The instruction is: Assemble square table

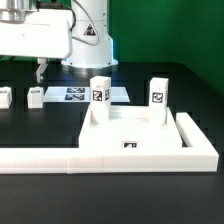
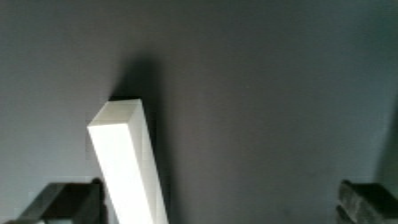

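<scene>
The square tabletop (image 1: 135,131) lies near the front, inside the white L-shaped rail, with a small tag on its front rim. Two tagged white legs stand upright at its far corners, one (image 1: 100,95) towards the exterior view's left and one (image 1: 158,93) towards its right. Two more legs (image 1: 35,96) (image 1: 5,96) rest on the dark table at the exterior view's left. My gripper (image 1: 40,72) hangs open just above the nearer one. In the wrist view a long white leg (image 2: 128,160) lies below my open gripper (image 2: 217,202), close beside one finger (image 2: 64,202), with nothing held.
The white L-shaped rail (image 1: 100,157) runs along the front and up the exterior view's right side of the tabletop. The marker board (image 1: 85,95) lies flat behind the tabletop. The arm's white base (image 1: 90,40) stands at the back.
</scene>
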Robot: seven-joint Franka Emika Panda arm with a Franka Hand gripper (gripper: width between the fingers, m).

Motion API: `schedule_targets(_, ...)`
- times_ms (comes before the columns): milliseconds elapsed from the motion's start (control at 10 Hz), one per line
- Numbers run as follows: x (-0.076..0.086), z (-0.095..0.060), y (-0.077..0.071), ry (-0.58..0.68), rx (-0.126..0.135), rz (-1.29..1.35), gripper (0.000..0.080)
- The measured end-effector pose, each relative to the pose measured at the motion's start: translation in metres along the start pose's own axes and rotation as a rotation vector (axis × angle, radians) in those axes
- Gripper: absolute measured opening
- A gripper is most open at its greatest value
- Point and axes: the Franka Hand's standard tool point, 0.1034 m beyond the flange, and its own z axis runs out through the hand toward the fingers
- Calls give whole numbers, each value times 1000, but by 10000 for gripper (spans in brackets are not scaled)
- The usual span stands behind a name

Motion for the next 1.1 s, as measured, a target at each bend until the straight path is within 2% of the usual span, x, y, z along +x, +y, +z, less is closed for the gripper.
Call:
schedule_targets(100,-1,0,0,-1,0,-2,649)
schedule_targets(400,-40,14,-1,-35,1,-56,649)
schedule_targets(700,-63,26,0,-73,6,-168,649)
schedule_targets(800,-64,26,1,-73,5,-166,649)
schedule_targets(1100,-66,27,-4,-106,23,-154,649)
